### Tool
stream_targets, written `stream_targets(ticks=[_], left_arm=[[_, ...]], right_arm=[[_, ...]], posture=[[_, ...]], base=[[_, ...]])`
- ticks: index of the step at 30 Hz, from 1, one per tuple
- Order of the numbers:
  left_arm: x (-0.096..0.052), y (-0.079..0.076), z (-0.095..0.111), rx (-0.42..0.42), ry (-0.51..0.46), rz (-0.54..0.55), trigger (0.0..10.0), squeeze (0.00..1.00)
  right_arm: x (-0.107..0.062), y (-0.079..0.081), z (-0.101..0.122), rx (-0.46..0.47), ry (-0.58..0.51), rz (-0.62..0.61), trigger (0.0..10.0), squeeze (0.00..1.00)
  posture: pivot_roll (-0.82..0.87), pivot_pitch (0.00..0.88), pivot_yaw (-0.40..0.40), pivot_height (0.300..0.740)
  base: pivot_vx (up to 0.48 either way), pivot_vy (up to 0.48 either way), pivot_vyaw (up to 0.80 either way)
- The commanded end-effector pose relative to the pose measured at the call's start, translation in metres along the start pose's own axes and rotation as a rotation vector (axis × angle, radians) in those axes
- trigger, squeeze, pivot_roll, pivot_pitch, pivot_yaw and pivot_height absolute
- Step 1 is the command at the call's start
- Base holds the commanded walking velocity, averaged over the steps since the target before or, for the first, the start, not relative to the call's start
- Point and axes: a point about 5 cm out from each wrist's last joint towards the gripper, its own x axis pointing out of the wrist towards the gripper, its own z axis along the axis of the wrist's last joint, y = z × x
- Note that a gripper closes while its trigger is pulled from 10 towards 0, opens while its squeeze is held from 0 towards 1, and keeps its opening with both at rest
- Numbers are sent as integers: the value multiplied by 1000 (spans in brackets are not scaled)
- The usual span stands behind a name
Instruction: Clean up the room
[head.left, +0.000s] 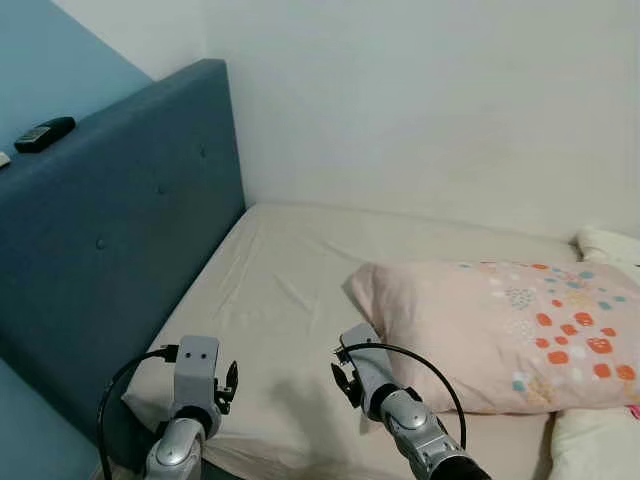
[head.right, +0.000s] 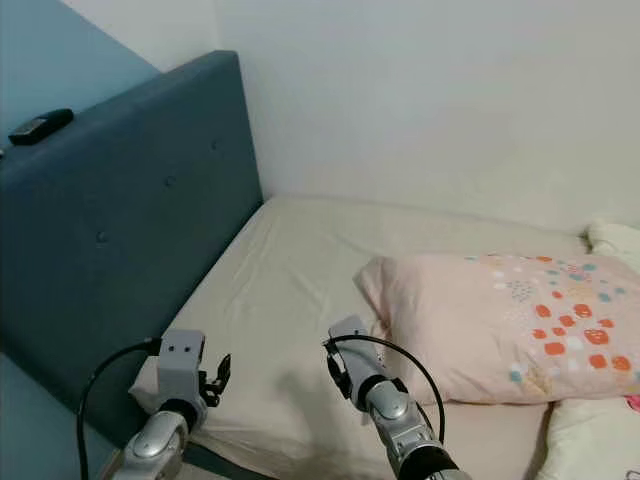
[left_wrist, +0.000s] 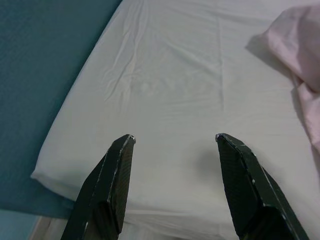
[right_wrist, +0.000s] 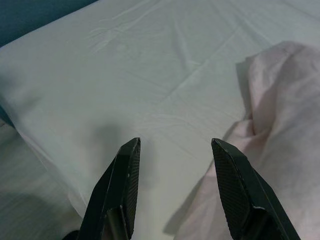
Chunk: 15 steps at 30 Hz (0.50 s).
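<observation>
A pink pillow (head.left: 520, 330) with orange and blue dots lies on the right half of the bed, whose beige sheet (head.left: 280, 280) is lightly creased. My left gripper (left_wrist: 175, 137) hangs open over the sheet near the mattress's front left corner, holding nothing. My right gripper (right_wrist: 175, 142) is also open and empty, well above the sheet beside the pillow's near left corner (right_wrist: 280, 125). In the left eye view both grippers sit low: the left gripper (head.left: 229, 386) near the bed's edge, the right gripper (head.left: 345, 380) in front of the pillow.
A blue padded headboard (head.left: 120, 230) runs along the left side of the bed. A dark remote control (head.left: 44, 134) rests on its top ledge. White bedding (head.left: 600, 440) lies at the bottom right and another white cushion (head.left: 605, 243) against the back wall.
</observation>
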Motion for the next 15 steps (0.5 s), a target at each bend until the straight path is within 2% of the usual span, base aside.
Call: stream_targets(ticks=[1,5,8,15], left_arm=[[-2,-1,-4,1,15,-6,10000,0],[-2,-1,-5,-11,22,-12,10000,0],[-2,-1,-5,-11,20,-18,10000,0],[-1,-2,-5,-2,26,-25,10000,0]], right_arm=[[-1,1,-5,13,20,-4,10000,0],[-2,1,-6,16,19,-7,10000,0],[-2,2,-6,18,19,-8,10000,0],[-2,1,-6,21,19,-10,10000,0]], posture=[[32,59,-17,740],[30,61,-15,740],[30,61,-14,740],[31,65,-11,740]], base=[[0,0,0],[0,0,0],[0,330,0],[0,480,0]])
